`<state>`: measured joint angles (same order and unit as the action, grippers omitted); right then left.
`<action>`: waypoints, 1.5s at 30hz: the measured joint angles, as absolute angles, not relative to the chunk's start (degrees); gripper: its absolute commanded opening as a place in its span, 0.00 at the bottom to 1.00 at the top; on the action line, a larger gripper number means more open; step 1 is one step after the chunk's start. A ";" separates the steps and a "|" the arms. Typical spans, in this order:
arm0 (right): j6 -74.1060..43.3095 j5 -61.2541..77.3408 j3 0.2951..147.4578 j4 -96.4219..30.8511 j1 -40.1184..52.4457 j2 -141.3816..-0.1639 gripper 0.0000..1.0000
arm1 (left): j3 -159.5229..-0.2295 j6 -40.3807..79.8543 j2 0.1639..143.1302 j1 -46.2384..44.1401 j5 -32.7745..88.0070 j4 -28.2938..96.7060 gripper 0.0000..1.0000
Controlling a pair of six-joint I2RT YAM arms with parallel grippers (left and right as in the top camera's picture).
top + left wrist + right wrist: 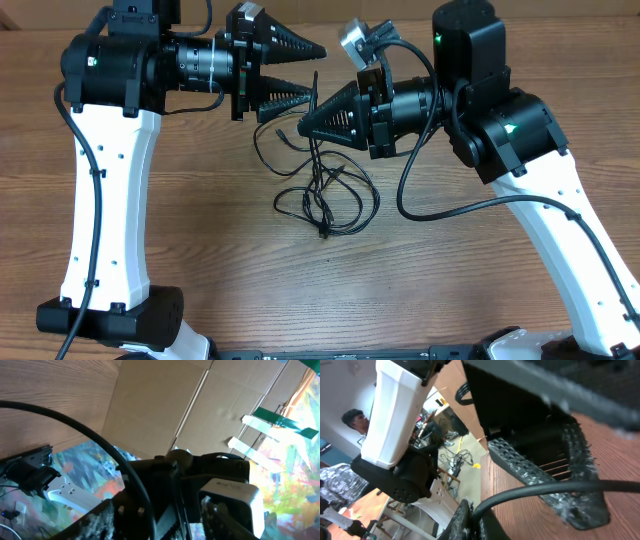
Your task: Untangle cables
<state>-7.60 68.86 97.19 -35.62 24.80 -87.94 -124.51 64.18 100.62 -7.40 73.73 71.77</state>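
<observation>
The cables are thin black strands lying in loose loops at the middle of the wooden table. One strand rises from them to my right gripper, which is shut on it high above the pile. In the right wrist view the jaws pinch that black strand. My left gripper hovers just behind, half open, with the strand's upper end near its lower finger. In the left wrist view a black strand arcs down between the open jaws. I cannot tell whether it touches them.
The right arm's thick black wire hangs in a loop over the table to the right of the cables. A cardboard wall stands along the back edge. The arm bases sit at the front corners.
</observation>
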 measured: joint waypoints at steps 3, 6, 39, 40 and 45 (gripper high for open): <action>-8.25 69.30 97.19 -35.57 24.80 -87.94 0.04 | -124.51 64.18 100.60 -7.40 73.73 71.79 0.44; -8.78 69.71 97.19 -35.55 24.80 -87.94 0.04 | -124.51 64.40 100.60 -7.40 73.73 71.77 0.33; -9.82 69.25 97.21 -38.59 24.77 -87.94 0.58 | -124.51 64.38 100.60 -7.40 69.45 71.75 0.04; -10.15 68.07 97.21 -39.81 24.80 -87.94 0.66 | -124.51 64.38 100.60 -7.40 67.79 71.75 0.04; -10.76 62.24 97.14 -44.40 24.69 -87.94 0.92 | -124.51 65.12 100.60 -7.38 65.84 67.05 0.04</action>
<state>-10.76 62.24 97.14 -44.40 24.69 -87.94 -124.51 65.12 100.60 -7.38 65.84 67.05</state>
